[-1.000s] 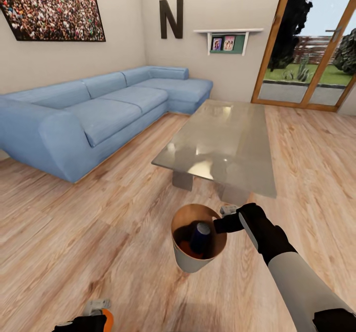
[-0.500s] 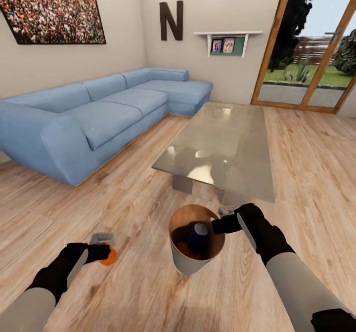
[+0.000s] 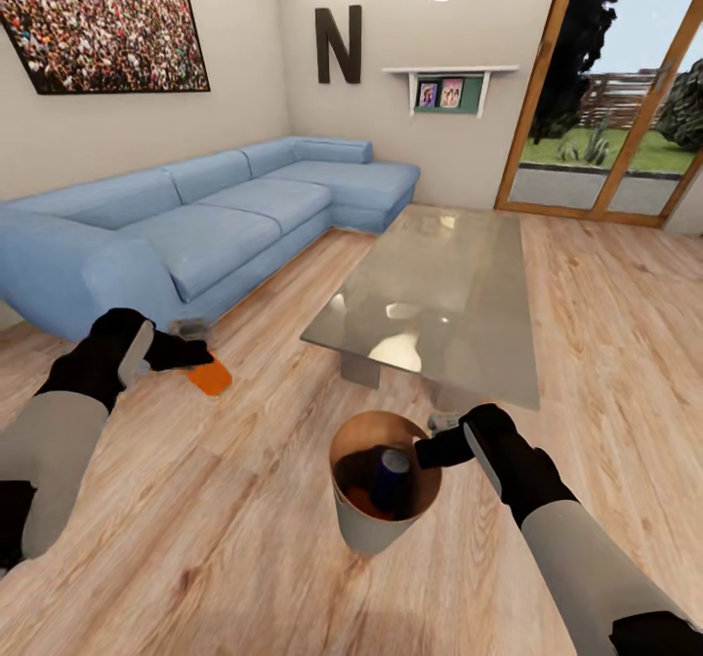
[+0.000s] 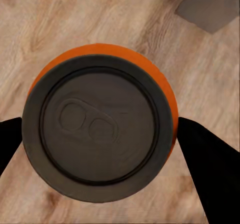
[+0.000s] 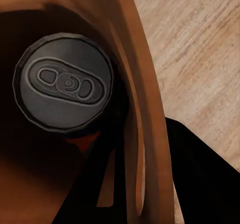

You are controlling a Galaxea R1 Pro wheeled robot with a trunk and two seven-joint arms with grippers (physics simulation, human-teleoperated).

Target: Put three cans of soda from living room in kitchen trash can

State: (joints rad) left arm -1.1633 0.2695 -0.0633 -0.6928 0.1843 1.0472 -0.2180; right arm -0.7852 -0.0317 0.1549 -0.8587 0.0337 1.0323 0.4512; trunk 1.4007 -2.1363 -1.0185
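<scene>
Head view: right gripper (image 3: 427, 449) clamps the rim of the tash can (image 3: 366, 524), blue can (image 3: 389, 474) inside. Farther off, left gripper (image 3: 192, 355) pinches the orange can (image 3: 209, 377) over the floor. Step: last can; next, carry it across above the bin.

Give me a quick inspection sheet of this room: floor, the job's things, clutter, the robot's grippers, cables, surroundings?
Surface: wood floor.
Job's things: orange can in the left gripper, off to the bin's left; trash can tilted, held at its rim, with a dark blue can inside and something orange-red beside it.
Clutter: nothing seen.
Grippers: left shut on the orange can; right gripper clamped on the bin's rim.
Cables: nothing seen.
Surroundings: blue sofa, glass coffee table, crowd photo, letter N, garden doors.
</scene>
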